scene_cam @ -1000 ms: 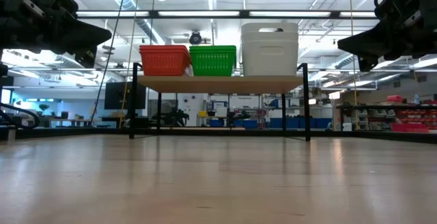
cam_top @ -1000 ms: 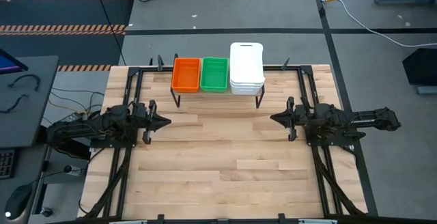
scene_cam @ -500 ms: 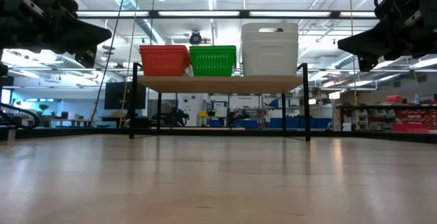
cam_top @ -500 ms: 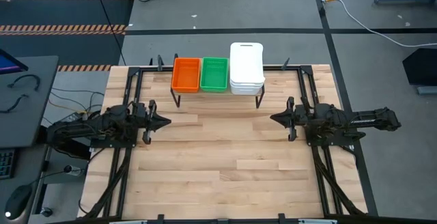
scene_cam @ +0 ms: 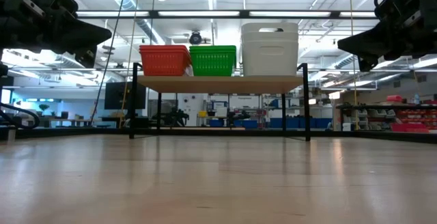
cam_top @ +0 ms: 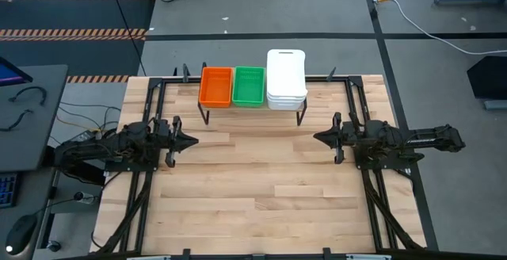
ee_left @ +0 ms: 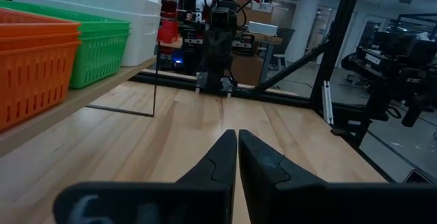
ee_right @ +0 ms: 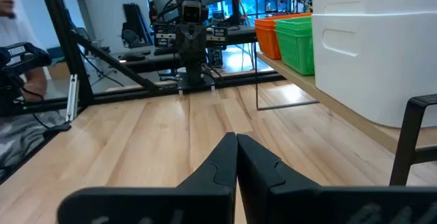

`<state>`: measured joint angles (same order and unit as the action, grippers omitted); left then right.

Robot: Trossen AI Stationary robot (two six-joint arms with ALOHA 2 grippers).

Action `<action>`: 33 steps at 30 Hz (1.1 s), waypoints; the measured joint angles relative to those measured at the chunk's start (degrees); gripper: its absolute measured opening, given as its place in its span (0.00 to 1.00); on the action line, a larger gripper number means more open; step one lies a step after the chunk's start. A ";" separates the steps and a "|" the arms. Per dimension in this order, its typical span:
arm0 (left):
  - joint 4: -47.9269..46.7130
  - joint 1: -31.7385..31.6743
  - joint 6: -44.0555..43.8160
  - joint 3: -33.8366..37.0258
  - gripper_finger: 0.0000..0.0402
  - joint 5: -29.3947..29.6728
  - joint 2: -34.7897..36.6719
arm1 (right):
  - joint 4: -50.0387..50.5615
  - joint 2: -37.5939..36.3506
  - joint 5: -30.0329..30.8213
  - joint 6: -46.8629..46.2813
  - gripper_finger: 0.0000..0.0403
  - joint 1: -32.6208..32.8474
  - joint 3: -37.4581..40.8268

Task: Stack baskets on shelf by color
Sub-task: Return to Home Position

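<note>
Looks basically done: orange plastic basket stack (cam_top: 216,86), green basket stack (cam_top: 248,86) and taller white basket stack (cam_top: 286,78) sorted by colour on the low wooden-plank shelf (scene_cam: 218,83) at top centre, left gripper (cam_top: 192,141) mid-left and right gripper (cam_top: 318,138) mid-right pinched together, empty, parked clear with nothing left to carry.

The orange baskets (cam_top: 215,86) and green baskets (cam_top: 248,86) are slotted plastic with a slight sheen, while the white baskets (cam_top: 286,78) are smooth, solid-walled plastic, faintly glossy. The shelf (scene_cam: 218,83) has a pale matt wooden plank on thin black metal legs. The table (cam_top: 261,189) is light wood in joined strips, smooth with a soft satin shine. The left gripper (ee_left: 237,136) and right gripper (ee_right: 236,138) have matt dark fingers
</note>
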<state>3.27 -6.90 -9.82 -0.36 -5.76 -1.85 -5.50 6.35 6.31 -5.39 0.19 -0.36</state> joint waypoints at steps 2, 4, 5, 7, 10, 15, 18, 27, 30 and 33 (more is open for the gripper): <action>0.00 0.00 0.04 0.00 0.05 0.01 0.00 | 0.02 0.00 0.00 -0.02 0.04 0.00 0.00; 0.00 -0.01 0.00 0.00 0.06 0.02 0.00 | 0.02 0.00 0.00 0.00 0.04 0.00 0.00; 0.00 -0.02 0.02 0.00 0.06 0.02 -0.02 | 0.02 0.00 0.00 -0.01 0.04 0.00 0.00; 0.00 0.00 0.04 0.00 0.07 0.04 0.00 | 0.02 0.00 0.00 -0.01 0.04 0.00 0.00; 0.00 -0.01 0.02 0.00 0.08 0.04 0.00 | 0.02 0.00 0.00 0.00 0.04 0.00 0.00; 0.00 -0.02 0.04 0.00 0.08 0.04 0.00 | 0.02 0.00 0.00 0.00 0.04 0.00 0.00; 0.00 0.00 0.02 0.00 0.07 0.07 -0.02 | 0.02 0.00 0.00 0.00 0.04 0.00 0.00; 0.00 -0.02 0.02 0.00 0.07 0.07 -0.02 | 0.02 0.00 0.00 0.00 0.04 -0.01 0.00; 0.00 -0.02 0.01 0.00 0.09 0.07 -0.01 | 0.02 0.00 0.00 0.00 0.04 0.00 0.00; 0.00 -0.01 0.02 0.00 0.09 0.07 0.00 | 0.02 0.00 0.00 0.00 0.04 0.00 0.00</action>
<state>3.27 -6.90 -9.80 -0.36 -5.69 -1.85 -5.48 6.35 6.31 -5.39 0.18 -0.36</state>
